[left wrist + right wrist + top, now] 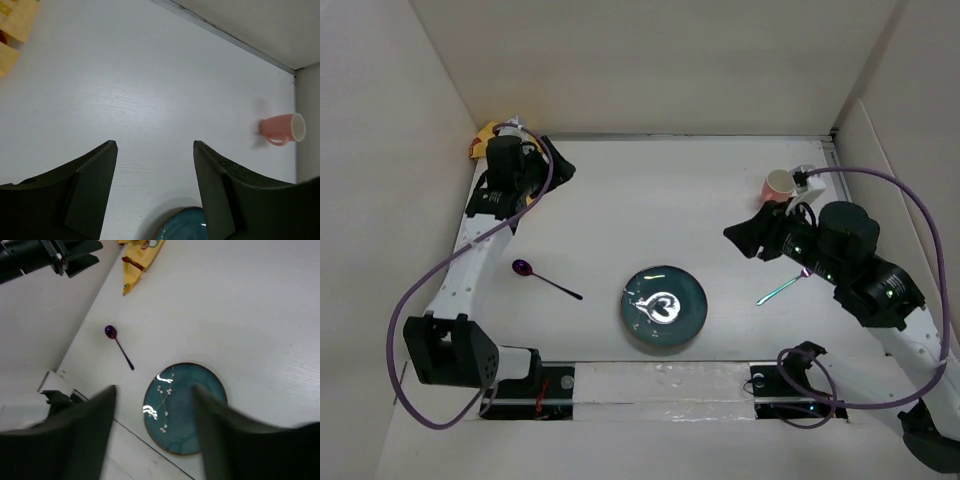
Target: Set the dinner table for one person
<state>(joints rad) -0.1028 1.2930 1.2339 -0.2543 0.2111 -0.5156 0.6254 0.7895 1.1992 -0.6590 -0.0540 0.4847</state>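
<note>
The dinner table (650, 200) is a white tabletop walled by white panels. A teal plate (664, 306) lies near its front middle, with a purple spoon (546, 279) to its left and a teal utensil (780, 290) to its right. A pink cup (779, 184) stands upright at the back right. My left gripper (558, 166) is open and empty at the back left, above the table; its wrist view shows the open gripper (155, 150), the cup (282, 129) and the plate's edge (187, 227). My right gripper (746, 238) is open and empty, left of the cup; its wrist view (154, 392) shows the plate (184, 407) and the spoon (118, 346).
A crumpled yellow cloth (485, 138) lies in the back left corner behind the left gripper; it also shows in the left wrist view (15, 25) and in the right wrist view (140, 260). The arm bases and cables stand along the near edge (660, 385).
</note>
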